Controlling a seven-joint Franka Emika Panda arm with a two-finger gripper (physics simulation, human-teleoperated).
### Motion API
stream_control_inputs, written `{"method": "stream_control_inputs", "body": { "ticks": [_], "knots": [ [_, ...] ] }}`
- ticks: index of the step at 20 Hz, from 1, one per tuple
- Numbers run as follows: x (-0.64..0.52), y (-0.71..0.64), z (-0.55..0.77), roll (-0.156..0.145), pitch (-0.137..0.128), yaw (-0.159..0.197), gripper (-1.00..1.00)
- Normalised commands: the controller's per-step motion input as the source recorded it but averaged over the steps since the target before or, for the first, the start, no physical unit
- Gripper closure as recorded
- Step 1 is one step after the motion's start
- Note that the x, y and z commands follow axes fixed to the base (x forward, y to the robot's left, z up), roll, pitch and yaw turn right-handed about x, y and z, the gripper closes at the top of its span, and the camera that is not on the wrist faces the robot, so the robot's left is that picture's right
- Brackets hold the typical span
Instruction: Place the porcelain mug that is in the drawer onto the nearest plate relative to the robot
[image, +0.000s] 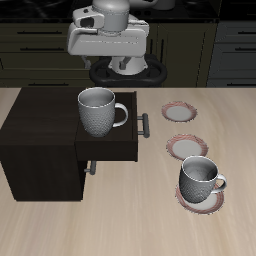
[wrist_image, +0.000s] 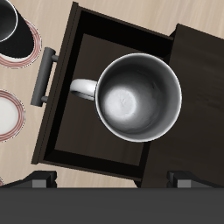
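One porcelain mug (wrist_image: 137, 96) upright inside open drawer (wrist_image: 87, 131), handle toward drawer front.

Front-high overview; wrist top-down (shared drawer (image: 110, 140))

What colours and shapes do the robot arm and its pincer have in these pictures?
The arm is built of white and pale grey rounded segments with smooth, boxy shells, rising from a round black base. The pincer shows as a wide pale grey hand with two dark grey fingers in the exterior view, and as dark grey blocky finger tips in the wrist view. No cables or markings are visible.
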Motion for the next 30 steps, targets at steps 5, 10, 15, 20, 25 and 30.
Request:
{"method": "stream_control_inputs", "body": {
  "ticks": [5, 10, 15, 20, 25, 30],
  "knots": [
    [0.16, 0.0, 0.1, -0.008, -0.017, 0.09, -1.0],
    [0.16, 0.08, -0.08, 0.026, -0.003, 0.09, -1.0],
    [0.15, 0.07, -0.33, 0.0, 0.04, -0.016, -1.0],
    [0.07, 0.09, -0.29, 0.011, 0.031, -0.002, -1.0],
    [0.0, 0.08, -0.3, 0.001, 0.043, -0.003, -1.0],
    [-0.02, 0.12, -0.32, 0.039, 0.051, -0.025, -1.0]
  ]
}}
